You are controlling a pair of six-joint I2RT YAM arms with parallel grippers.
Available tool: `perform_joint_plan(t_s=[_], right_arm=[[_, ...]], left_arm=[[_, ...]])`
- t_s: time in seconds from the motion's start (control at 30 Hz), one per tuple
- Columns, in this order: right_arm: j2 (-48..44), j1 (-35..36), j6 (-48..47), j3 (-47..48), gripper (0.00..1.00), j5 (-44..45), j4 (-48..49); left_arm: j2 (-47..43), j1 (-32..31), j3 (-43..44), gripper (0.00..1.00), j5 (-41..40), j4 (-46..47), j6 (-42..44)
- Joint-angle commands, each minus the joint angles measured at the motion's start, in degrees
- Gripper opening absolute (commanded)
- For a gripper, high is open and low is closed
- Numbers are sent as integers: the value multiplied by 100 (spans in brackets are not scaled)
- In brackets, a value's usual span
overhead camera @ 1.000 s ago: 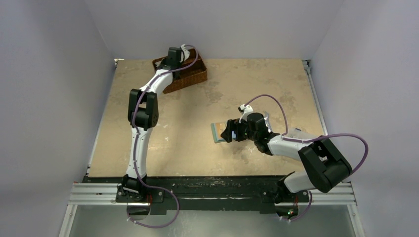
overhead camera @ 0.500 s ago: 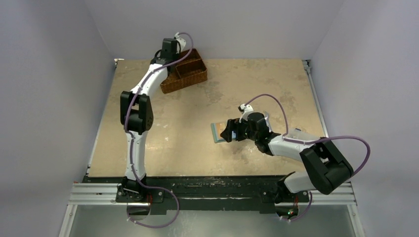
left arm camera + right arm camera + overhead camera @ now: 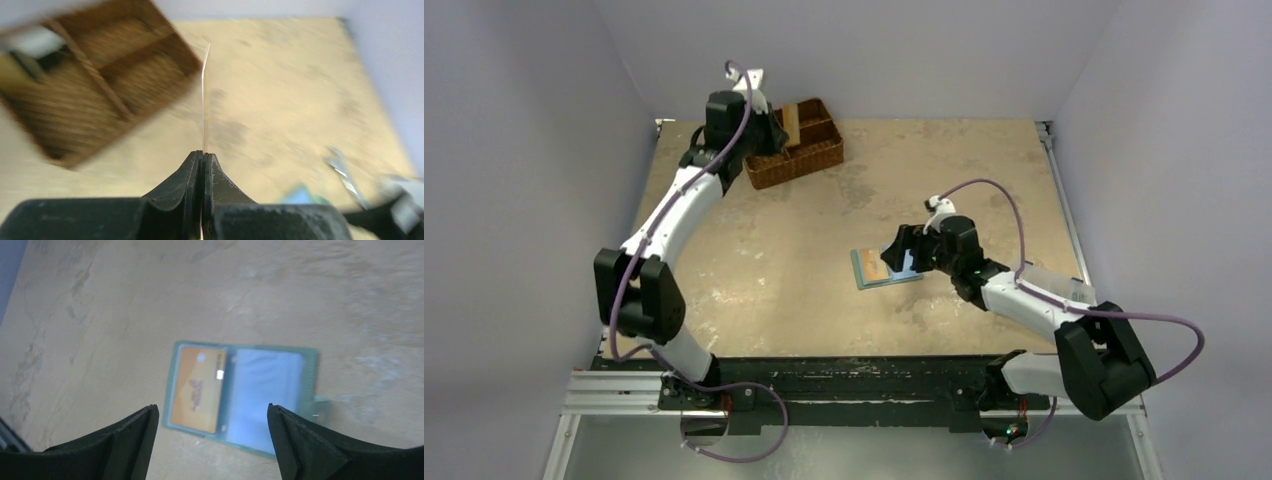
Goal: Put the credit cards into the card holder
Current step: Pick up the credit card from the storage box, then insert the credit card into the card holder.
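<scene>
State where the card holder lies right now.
In the top view the card holder lies open on the table, right of centre, directly below the open right gripper.

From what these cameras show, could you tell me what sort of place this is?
Likely a robot-lab test cell: left arm and right arm bolted to a metal rail, plain walls boxing in the table, props like a wicker basket and card holder.

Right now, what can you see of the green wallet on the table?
The card holder lies open and flat on the table, thin, teal-edged. One page shows orange under a clear sleeve; the other looks pale blue and empty, with a small tab at its edge. The open right gripper hangs over it.
</scene>
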Motion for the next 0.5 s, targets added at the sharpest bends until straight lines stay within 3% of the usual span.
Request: perform_joint_plan(t_s=[0.0,0.2,0.3,0.37,0.47], right_arm=[[-24,-1048,379,234,88,-796,-624],[157,-1507,252,334,86,-929,-1082],[278,-1662,232,363,85,-966,-1137],[497,-1682,160,456,83,-953,-1181],[818,-1682,16,608,77,-849,-1274]], left_arm=[[-524,-108,-1846,0,2763,1772,-2256],[-958,-1447,-3480,0,2852,2650,-2710],[-983,-1838,-4134,0,2965,3459,-3387],[-991,-1919,-4339,0,3026,3716,-3645],[-773,-1972,-4183,0,2962,3277,-3716]])
